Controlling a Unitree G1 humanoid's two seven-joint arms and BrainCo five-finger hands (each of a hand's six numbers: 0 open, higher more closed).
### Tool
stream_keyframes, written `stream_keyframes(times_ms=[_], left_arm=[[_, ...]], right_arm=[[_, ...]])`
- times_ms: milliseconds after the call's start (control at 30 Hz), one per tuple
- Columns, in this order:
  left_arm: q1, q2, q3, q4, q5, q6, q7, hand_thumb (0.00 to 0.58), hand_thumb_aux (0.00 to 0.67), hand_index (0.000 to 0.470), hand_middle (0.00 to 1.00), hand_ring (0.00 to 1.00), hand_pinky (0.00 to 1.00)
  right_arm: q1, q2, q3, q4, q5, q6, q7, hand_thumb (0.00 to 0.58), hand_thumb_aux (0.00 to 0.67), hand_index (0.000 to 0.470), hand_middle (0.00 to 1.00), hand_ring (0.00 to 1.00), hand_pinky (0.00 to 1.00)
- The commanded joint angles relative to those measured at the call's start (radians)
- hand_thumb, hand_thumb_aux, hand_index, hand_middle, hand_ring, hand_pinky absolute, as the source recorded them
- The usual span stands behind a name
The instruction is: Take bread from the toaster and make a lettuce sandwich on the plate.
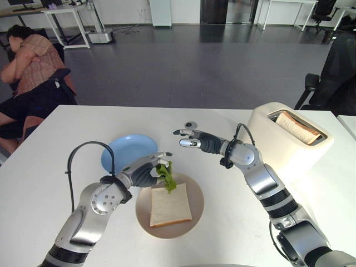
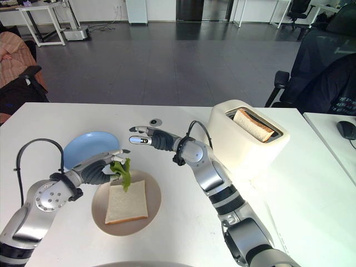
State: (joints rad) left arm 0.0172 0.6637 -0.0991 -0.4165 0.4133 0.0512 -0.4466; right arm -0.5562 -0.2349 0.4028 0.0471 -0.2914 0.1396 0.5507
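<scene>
A slice of white bread (image 1: 171,205) lies flat on the tan plate (image 1: 196,194) near the table's front. My left hand (image 1: 142,172) is shut on a green lettuce leaf (image 1: 167,176), which hangs just over the middle of the slice's far edge. My right hand (image 1: 194,139) hovers open above the table behind the plate, holding nothing. At the right stands a cream toaster (image 1: 289,142) with a second bread slice (image 1: 298,127) sticking up out of its slot.
A light blue plate (image 1: 127,148) lies behind my left hand, bare. A small round grey object (image 1: 191,124) sits on the table beyond my right hand. The white table runs out to the front and right of the tan plate.
</scene>
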Motion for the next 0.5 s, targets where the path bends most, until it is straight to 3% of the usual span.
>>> stream_keyframes(times_ms=[33,267,400,500], left_arm=[[-0.031,-0.046,0.021,-0.011,-0.002,-0.023,0.051,0.580,0.670,0.470,0.00,0.00,0.00],[-0.050,-0.110,-0.016,0.020,-0.016,-0.070,0.076,0.580,0.670,0.470,0.00,0.00,0.00],[0.001,-0.112,-0.013,0.133,-0.059,-0.138,0.081,0.580,0.670,0.470,0.00,0.00,0.00],[0.064,-0.106,-0.012,0.169,-0.150,-0.120,0.009,0.580,0.670,0.470,0.00,0.00,0.00]], right_arm=[[-0.014,-0.001,0.000,0.007,0.002,-0.002,0.008,0.000,0.000,0.000,0.00,0.00,0.00],[-0.014,-0.001,-0.005,0.008,-0.001,-0.001,0.001,0.000,0.000,0.000,0.00,0.00,0.00],[-0.011,-0.001,-0.003,0.008,-0.003,0.000,-0.001,0.000,0.000,0.000,0.00,0.00,0.00],[-0.006,-0.001,-0.002,0.009,-0.004,-0.001,-0.003,0.000,0.000,0.000,0.00,0.00,0.00]])
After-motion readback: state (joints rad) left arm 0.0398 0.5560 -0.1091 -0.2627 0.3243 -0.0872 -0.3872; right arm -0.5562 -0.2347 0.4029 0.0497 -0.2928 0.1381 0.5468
